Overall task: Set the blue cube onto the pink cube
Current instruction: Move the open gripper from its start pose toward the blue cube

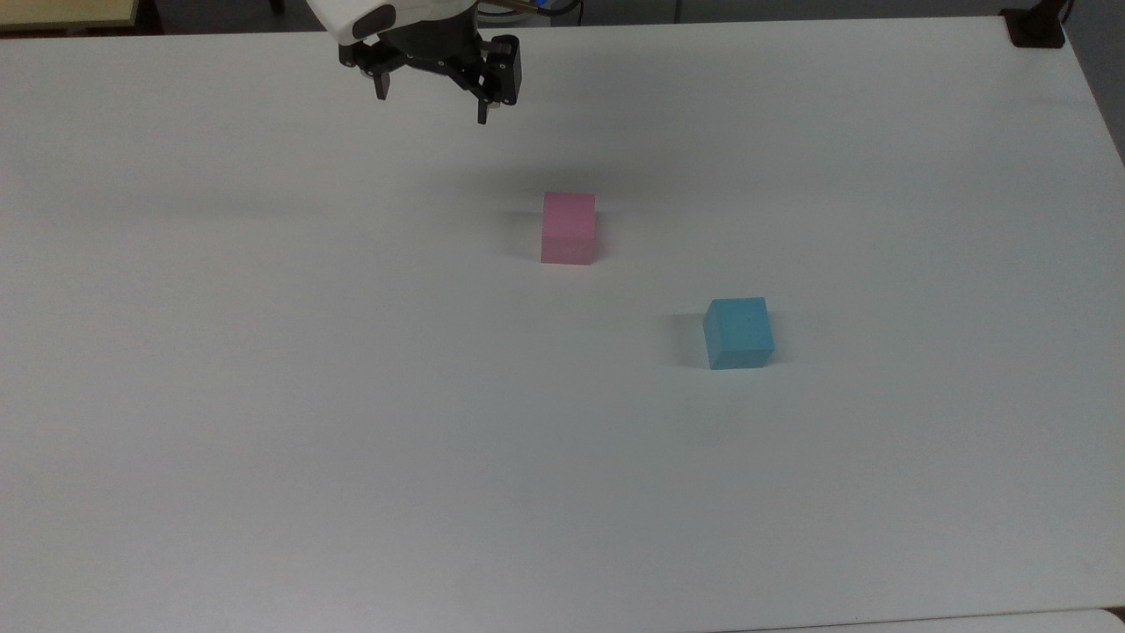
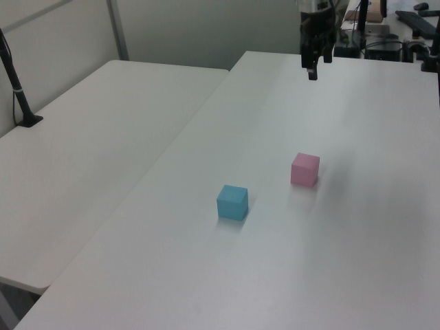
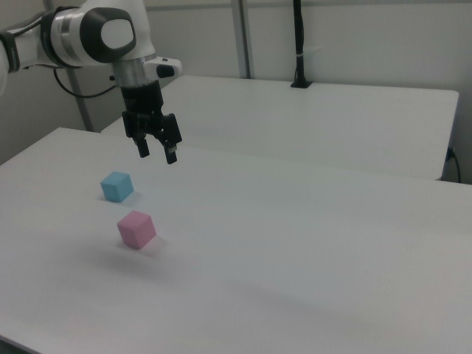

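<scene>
The tool (image 1: 431,105) hangs open, empty; descending off-centre it could push the blue cube (image 1: 738,332) or bump the pink cube (image 1: 569,228).

One blue cube (image 1: 738,332), one pink cube (image 1: 569,228), two white tables (image 2: 103,151).

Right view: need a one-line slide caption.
Panda gripper, jaws open, hangs above the white table; blue cube and pink cube sit apart below it.
</scene>
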`<state>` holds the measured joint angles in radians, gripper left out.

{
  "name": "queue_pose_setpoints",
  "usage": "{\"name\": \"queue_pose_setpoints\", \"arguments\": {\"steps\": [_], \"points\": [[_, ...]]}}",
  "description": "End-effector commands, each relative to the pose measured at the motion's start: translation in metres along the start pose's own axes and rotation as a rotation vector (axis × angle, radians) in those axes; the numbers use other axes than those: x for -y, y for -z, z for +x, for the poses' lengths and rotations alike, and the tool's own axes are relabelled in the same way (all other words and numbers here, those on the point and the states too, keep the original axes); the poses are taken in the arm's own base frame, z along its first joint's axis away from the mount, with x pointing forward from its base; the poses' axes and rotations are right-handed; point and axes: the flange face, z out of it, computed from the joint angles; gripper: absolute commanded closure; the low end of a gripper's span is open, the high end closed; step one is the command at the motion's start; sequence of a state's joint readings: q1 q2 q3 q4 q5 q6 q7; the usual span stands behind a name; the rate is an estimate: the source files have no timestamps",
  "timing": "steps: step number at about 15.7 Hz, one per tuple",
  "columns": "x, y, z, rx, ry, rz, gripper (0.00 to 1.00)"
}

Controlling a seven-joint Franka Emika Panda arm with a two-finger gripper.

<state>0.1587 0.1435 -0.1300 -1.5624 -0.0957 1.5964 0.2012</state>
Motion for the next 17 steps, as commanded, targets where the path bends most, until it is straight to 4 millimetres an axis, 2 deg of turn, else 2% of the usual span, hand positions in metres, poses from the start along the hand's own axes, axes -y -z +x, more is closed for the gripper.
{"name": "queue_pose_setpoints", "arguments": {"steps": [1, 5, 10, 17], "points": [[-0.034, 0.034, 0.000, -0.063, -0.287, 0.085, 0.00], [-0.034, 0.035, -0.001, -0.056, -0.288, 0.095, 0.00], [-0.045, 0.038, 0.000, -0.062, -0.252, 0.130, 0.00], [-0.039, 0.027, 0.007, -0.052, -0.235, 0.105, 0.00]]}}
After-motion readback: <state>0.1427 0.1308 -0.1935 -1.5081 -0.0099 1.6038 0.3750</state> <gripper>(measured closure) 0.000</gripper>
